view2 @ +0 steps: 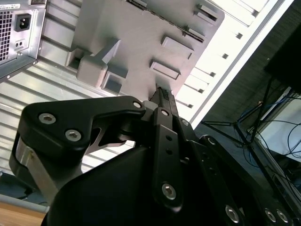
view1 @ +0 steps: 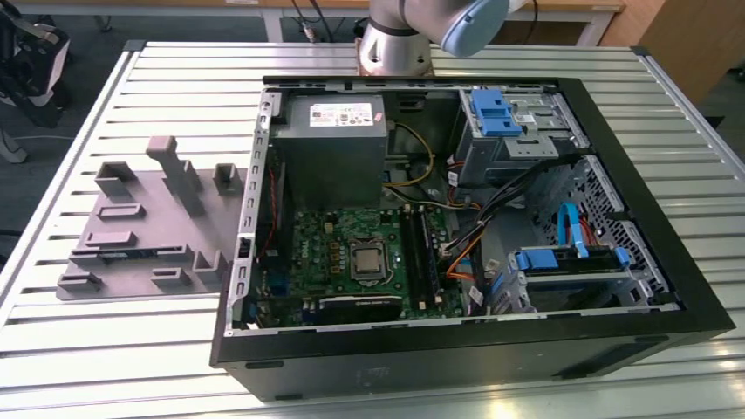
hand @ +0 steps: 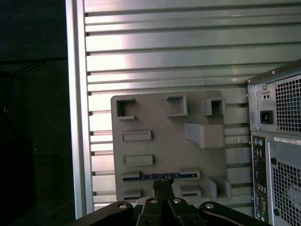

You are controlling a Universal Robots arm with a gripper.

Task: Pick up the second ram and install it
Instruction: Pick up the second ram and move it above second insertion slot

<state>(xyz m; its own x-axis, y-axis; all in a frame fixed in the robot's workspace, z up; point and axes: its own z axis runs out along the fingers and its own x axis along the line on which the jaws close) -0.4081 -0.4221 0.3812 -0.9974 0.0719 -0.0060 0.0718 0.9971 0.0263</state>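
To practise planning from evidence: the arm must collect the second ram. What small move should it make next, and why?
Probably lower the gripper straight toward the second ram. In the first wrist view the blue stick sits between raised blocks of the grey holder tray, and the gripper points at it but is well clear of the tray.

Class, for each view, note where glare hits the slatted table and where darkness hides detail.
First wrist view: glare whitens the table slats near the grey holder tray, and the floor beside is near black. Second wrist view: slats wash out white, the gripper looms dark. Exterior view: glare whitens the slats near the grey holder tray.
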